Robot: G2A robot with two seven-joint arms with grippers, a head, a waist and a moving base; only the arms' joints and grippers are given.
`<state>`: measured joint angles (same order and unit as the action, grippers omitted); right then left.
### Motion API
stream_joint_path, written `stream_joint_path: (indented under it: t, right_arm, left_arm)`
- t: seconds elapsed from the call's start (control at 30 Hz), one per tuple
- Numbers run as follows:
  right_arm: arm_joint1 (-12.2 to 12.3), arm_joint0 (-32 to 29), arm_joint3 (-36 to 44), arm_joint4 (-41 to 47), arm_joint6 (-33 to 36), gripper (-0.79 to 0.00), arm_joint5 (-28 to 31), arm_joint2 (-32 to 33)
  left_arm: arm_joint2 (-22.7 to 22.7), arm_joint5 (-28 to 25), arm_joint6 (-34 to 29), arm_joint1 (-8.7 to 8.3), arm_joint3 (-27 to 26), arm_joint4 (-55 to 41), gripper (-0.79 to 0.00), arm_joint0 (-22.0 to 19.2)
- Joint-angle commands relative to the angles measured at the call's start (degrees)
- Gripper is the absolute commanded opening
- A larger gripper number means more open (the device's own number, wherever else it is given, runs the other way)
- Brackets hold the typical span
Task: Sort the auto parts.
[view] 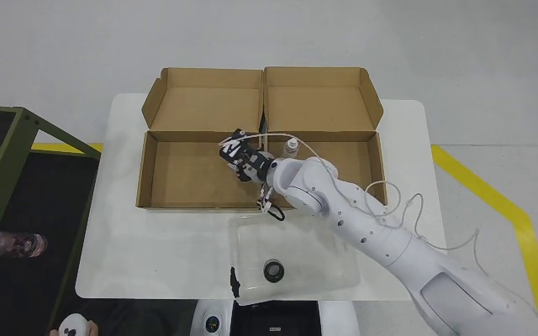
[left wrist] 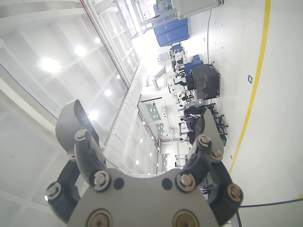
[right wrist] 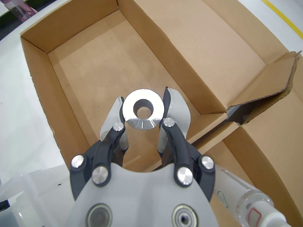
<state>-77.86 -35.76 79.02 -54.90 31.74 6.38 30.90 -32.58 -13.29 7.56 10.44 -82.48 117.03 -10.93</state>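
**Ring** [right wrist: 143, 109]: bright metal, gripped by its rim between the fingers of the right claw [right wrist: 143, 106]. The bore faces the wrist, so the ring's axis runs along the claw's reach and its flat face is toward the cardboard floor.

**Position:** held over the left box [view: 181, 172], toward that box's 3 o'clock side. It is close to the wall shared with the right box [view: 370, 168]. No contact with the floor is seen.

**Surroundings:** a clear bottle stands in the right box, at 3 o'clock from the claw. The bin [view: 336, 260] sits at 6 o'clock of the boxes and holds a dark part [view: 273, 270].

**Left claw** [left wrist: 140, 116]: fingers spread with nothing between them, aimed out into the hall.

**Assessment:** the drop point lies straight ahead of the ring along its axis. The right arm alone is placed to lower and release it, and the shared wall nearby is the likely risk.
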Motion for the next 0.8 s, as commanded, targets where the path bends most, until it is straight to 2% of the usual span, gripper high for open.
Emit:
stream_joint_path:
  t: [0.0, 0.43, 0.47, 0.53, 0.67, 0.77]
  right_arm:
    - [-0.60, 0.36, -0.77, -0.16, 0.70, -0.785, -0.37, -0.48]
    - [-4.66, 2.93, -7.35, -2.80, 2.82, -0.785, -2.75, -2.67]
    - [-4.93, 3.05, -7.89, -3.01, 2.90, -0.745, -2.88, -2.76]
    - [-5.47, 3.33, -8.98, -3.34, 2.91, -0.720, -3.12, -2.81]
    - [-6.55, 3.82, -10.89, -3.84, 3.18, -0.619, -3.29, -3.00]
    - [-7.23, 3.96, -11.79, -4.41, 3.21, -0.505, -3.23, -3.09]
  left_arm:
    - [0.00, 0.00, 0.00, 0.00, 0.00, 0.00, 0.000, 0.00]
    - [0.00, 0.00, 0.00, 0.00, 0.00, 0.00, 0.000, 0.00]
    - [0.00, 0.00, 0.00, 0.00, 0.00, 0.00, 0.000, 0.00]
    - [0.00, 0.00, 0.00, 0.00, 0.00, 0.00, 0.000, 0.00]
    - [0.00, 0.00, 0.00, 0.00, 0.00, 0.00, 0.000, 0.00]
    - [0.00, 0.00, 0.00, 0.00, 0.00, 0.00, 0.000, 0.00]
